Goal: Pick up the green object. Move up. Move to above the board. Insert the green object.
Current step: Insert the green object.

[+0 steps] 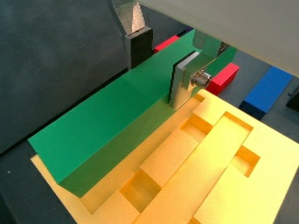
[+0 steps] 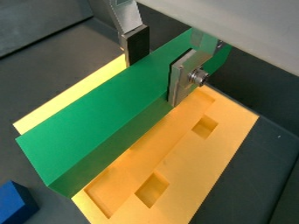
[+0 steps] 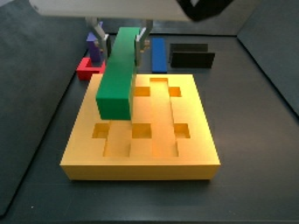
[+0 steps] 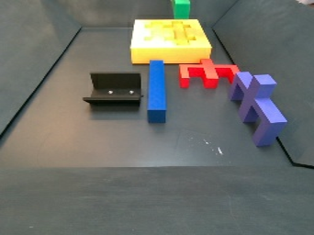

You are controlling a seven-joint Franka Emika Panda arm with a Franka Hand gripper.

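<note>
While the gripper (image 2: 159, 59) clamps the green object (image 2: 111, 122) above the board (image 3: 140, 153), square it with a groove — then lower gently.

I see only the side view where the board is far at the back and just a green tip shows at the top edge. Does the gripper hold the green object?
Observer: Yes. In both wrist views the gripper is shut on the green object, one finger on each long face.
Operator: Is it inserted in the board?
Observer: Not yet. In a side view the green object hangs above the board, lying along the board's length.
</note>
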